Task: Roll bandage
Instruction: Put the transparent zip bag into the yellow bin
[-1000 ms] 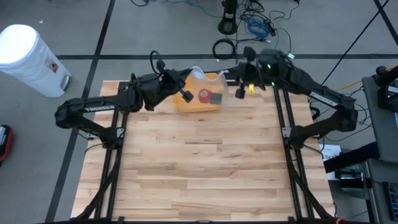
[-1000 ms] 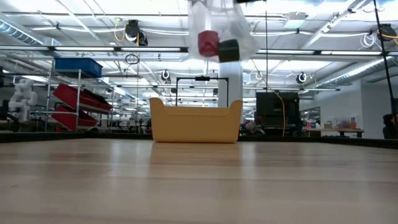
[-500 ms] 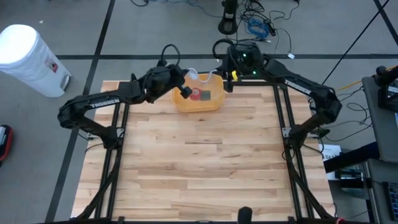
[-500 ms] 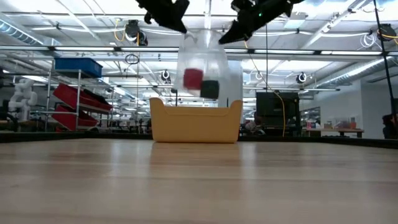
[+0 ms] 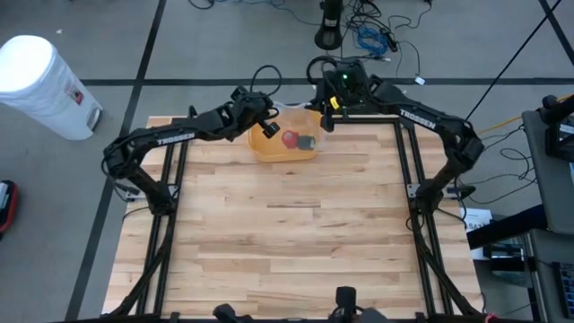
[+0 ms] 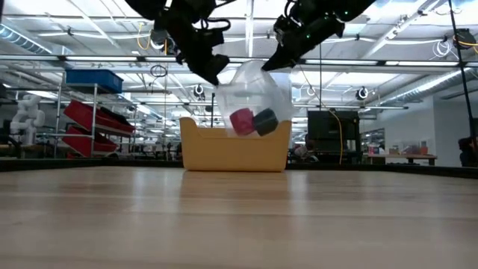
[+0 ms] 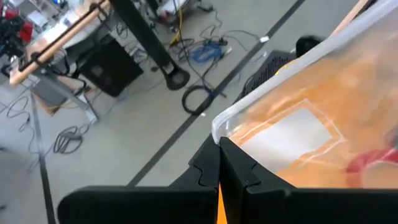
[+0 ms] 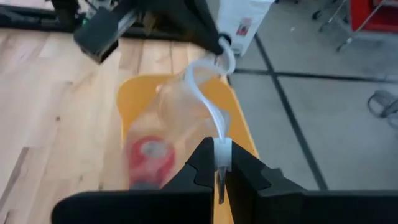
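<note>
A red bandage roll [image 6: 241, 121] and a darker roll [image 6: 265, 122] sit at the bottom of a clear plastic bag [image 6: 250, 97], which hangs over the yellow bin [image 5: 285, 148] at the far edge of my wooden table [image 5: 287, 233]. My left gripper [image 5: 266, 130] is pinched tight on one corner of the bag's mouth and my right gripper [image 5: 326, 119] is clamped on the opposite corner (each wrist view shows the clear edge caught between my closed fingers).

As I judge it, the step is lowering the bag into the bin; doing it well means bringing both corners down evenly, so the rolls do not slide to one side or snag the rim.

The low view alone shows the bag's base at about rim height, apparently just dipping inside. The high view alone confirms that the bag lies squarely over the bin.
</note>
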